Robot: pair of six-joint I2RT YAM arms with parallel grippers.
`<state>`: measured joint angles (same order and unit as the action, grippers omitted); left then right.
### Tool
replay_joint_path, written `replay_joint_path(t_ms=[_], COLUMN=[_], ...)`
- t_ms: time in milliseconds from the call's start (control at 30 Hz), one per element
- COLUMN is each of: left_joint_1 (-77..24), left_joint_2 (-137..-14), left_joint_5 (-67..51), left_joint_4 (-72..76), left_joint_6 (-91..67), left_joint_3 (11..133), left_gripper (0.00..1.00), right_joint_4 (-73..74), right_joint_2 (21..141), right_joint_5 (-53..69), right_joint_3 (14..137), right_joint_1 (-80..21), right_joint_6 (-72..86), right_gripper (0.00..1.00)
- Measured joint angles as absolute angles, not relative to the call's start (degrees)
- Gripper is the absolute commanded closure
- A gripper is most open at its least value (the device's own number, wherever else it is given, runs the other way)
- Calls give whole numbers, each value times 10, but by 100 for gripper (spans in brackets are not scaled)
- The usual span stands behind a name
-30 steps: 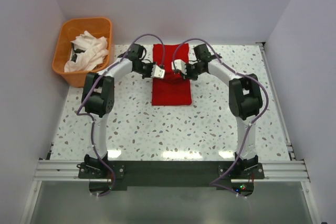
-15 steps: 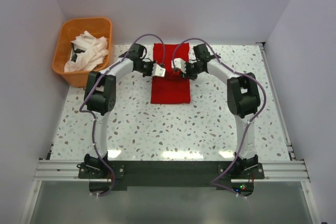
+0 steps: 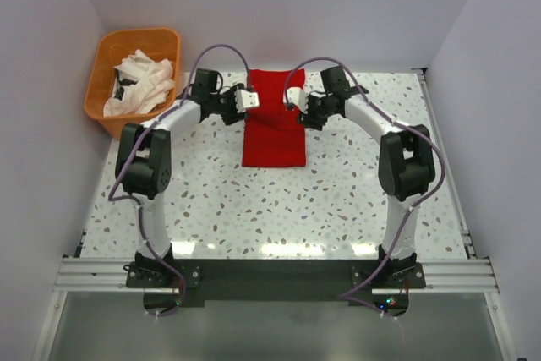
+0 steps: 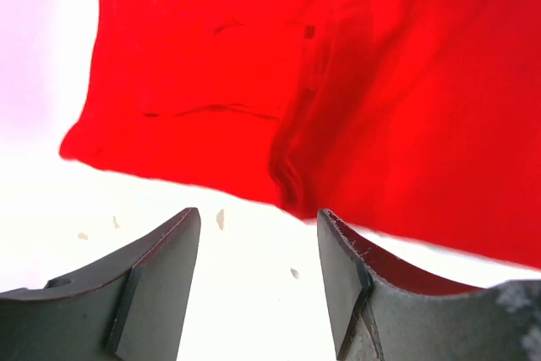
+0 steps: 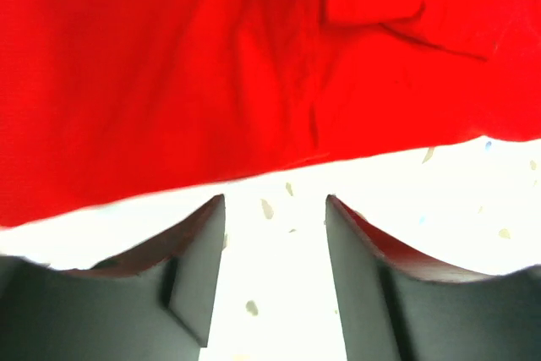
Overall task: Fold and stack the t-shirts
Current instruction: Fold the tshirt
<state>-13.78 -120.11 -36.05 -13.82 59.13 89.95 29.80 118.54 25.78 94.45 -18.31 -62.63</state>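
Red t-shirt point(image 3: 273, 128) lies folded at upper centre, left gripper point(image 4: 258, 234) and right gripper point(image 5: 275, 217) both parted and empty; white t-shirts point(image 3: 139, 80), upper left, await folding in orange basket point(image 3: 114, 127).

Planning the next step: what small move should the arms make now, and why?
Probably shift the left gripper and right gripper to the end corners of the red t-shirt and pinch: both stand open, empty, beside it, and it lies as a long strip, not yet halved.

Both arms arched forward and inward, left gripper point(image 3: 246, 99) and right gripper point(image 3: 293, 99) facing each other, jaws parted, nothing held
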Motion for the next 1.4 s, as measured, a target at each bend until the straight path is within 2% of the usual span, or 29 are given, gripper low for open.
replay_joint_path(t_ms=[133, 267, 567, 1033, 1067, 1167, 1300, 1367, 1400], left_joint_1=[-136, -150, -196, -206, -207, -207, -207, -206, -206], left_joint_2=[-1109, -1070, -1064, -1082, -1082, -1083, -1085, -1086, -1086], left_joint_5=[-389, -422, -439, -407, -405, -404, -404, -402, -402], left_joint_4=[-136, -159, -220, -271, -271, -278, -279, -278, -277], left_joint_6=[572, 565, 609, 722, 726, 738, 757, 762, 763], left_joint_3=[798, 746, 678, 651, 651, 652, 653, 653, 653], left_gripper=[41, 44, 49, 52, 53, 72, 83, 88, 90], right_joint_4=[355, 384, 395, 351, 346, 333, 312, 299, 293], right_joint_2=[1131, 1105, 1105, 1113, 1112, 1109, 1109, 1108, 1106], right_joint_5=[294, 322, 327, 293, 291, 282, 265, 261, 261], right_joint_3=[921, 879, 796, 737, 733, 728, 727, 725, 721], right_joint_1=[-185, -202, -258, -264, -264, -266, -269, -270, -270], right_joint_6=[-626, -627, -630, -674, -675, -675, -670, -663, -659], right_gripper=[63, 67, 65, 63, 63, 67, 76, 73, 68])
